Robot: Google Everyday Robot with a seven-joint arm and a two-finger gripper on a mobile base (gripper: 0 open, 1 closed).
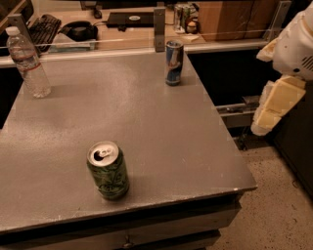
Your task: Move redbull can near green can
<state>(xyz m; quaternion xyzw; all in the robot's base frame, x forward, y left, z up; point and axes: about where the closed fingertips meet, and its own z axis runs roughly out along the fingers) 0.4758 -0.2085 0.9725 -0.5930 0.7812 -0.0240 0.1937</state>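
Observation:
The redbull can (pixel 173 62), slim, blue and silver, stands upright at the far edge of the grey table (pixel 146 122), right of centre. The green can (pixel 108 170), wider, with a mottled green pattern and an opened silver top, stands upright near the front edge, left of centre. The two cans are far apart. My gripper (pixel 275 105), pale yellow under the white arm, hangs off the table's right side, over the floor, well right of and nearer than the redbull can. It holds nothing.
A clear plastic water bottle (pixel 29 63) stands at the table's far left. Behind a low rail (pixel 98 51) lies a desk with a keyboard (pixel 43 27) and other cans (pixel 182 14). Speckled floor (pixel 274 210) lies to the right.

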